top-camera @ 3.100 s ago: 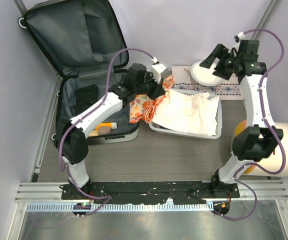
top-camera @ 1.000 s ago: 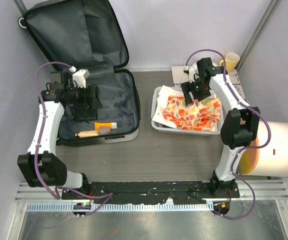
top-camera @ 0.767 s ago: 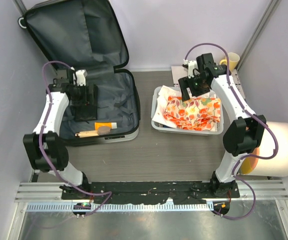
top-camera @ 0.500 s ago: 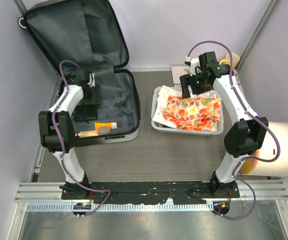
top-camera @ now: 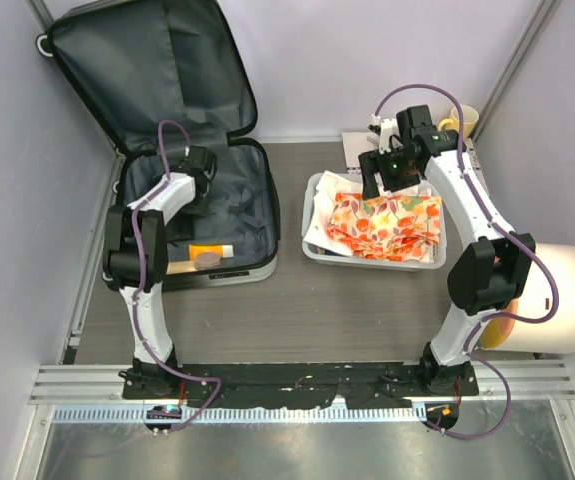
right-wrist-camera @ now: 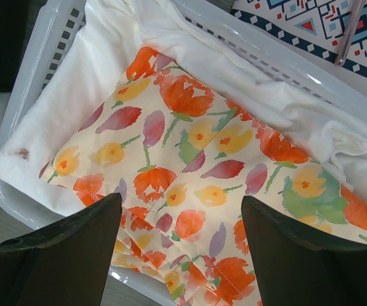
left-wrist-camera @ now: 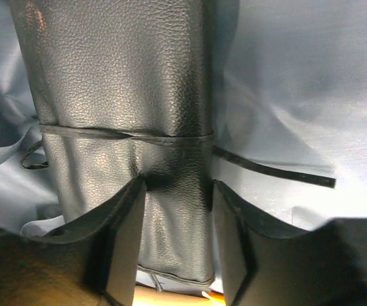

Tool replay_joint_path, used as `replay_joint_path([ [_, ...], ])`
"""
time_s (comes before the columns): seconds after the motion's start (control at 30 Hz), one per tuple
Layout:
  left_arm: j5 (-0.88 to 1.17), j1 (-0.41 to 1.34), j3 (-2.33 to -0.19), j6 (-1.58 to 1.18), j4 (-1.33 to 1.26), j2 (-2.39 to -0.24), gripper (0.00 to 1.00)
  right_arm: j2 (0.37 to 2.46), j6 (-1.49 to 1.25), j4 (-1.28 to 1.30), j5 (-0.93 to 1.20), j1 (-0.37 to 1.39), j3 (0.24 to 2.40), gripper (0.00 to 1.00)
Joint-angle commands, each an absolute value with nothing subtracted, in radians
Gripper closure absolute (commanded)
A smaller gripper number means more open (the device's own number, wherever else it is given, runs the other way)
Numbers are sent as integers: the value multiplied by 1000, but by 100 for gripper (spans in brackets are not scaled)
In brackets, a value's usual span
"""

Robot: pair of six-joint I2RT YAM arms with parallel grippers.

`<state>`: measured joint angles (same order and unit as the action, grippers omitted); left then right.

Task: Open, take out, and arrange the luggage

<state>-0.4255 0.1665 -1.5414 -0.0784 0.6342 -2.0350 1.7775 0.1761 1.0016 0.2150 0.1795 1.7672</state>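
The luggage (top-camera: 147, 80) lies open at the back left, its lid propped against the wall and dark grey lining showing. My left gripper (top-camera: 193, 192) reaches down into the lower half. In the left wrist view the left gripper (left-wrist-camera: 178, 185) is closing, with one finger over a black leather pouch (left-wrist-camera: 119, 83) with a thin strap round it and the other just off its right edge. My right gripper (top-camera: 382, 178) hovers open over the folded floral cloth (top-camera: 387, 222) in the white basket (top-camera: 312, 250). The right wrist view shows the right gripper (right-wrist-camera: 182, 201) wide apart above the floral cloth (right-wrist-camera: 189, 166), holding nothing.
An orange tube (top-camera: 210, 251) and a wooden-handled brush (top-camera: 179, 267) lie at the suitcase's near edge. White cloth (right-wrist-camera: 279, 108) sits under the floral one. A patterned mat (top-camera: 355, 148) and yellow cup (top-camera: 464, 120) are behind the basket. A big white drum (top-camera: 567, 300) stands at the right.
The left wrist has swung in over the black pouch and its jaws have widened. The right gripper has come down over the floral cloth toward the basket's back edge.
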Motion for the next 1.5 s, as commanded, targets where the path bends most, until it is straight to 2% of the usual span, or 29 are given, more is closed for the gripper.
replay_joint_path([
  [0.0,-497,156,-1539,-26,551,-2003,62,1755,161,979,242,175,1784,18],
  [0.07,-509,155,-1536,-17,545,-2005,77,1755,166,985,238,173,1789,18],
  [0.1,-511,156,-1534,-8,542,-2000,90,1753,170,989,235,170,1790,18],
  [0.17,-489,155,-1543,-6,561,-1993,100,1752,175,994,236,164,1799,19],
  [0.3,-329,155,-1572,-18,621,-1863,100,1755,170,1006,273,150,1835,19],
  [0.37,-165,156,-1589,-8,675,-1800,100,1741,167,993,301,146,1841,19],
  [0.43,-80,161,-1618,41,748,-1720,100,1703,173,939,360,146,1829,18],
  [0.47,27,160,-1652,66,780,-1701,100,1688,185,913,379,144,1803,18],
  [0.67,283,158,-1718,182,936,-1548,100,1566,255,726,558,146,1712,15],
  [0.8,684,158,-1746,239,982,-1444,100,1507,333,629,659,146,1677,13],
  [0.93,921,170,-1775,305,1069,-1414,100,1392,531,514,759,146,1548,9],
  [1.1,1084,239,-1756,483,1181,-1382,100,1234,768,437,906,150,1405,4],
  [1.27,1161,317,-1755,672,1322,-1373,100,1192,717,416,977,190,1401,4],
  [1.47,1184,379,-1778,707,1365,-1385,100,1121,670,488,991,325,1391,4],
])
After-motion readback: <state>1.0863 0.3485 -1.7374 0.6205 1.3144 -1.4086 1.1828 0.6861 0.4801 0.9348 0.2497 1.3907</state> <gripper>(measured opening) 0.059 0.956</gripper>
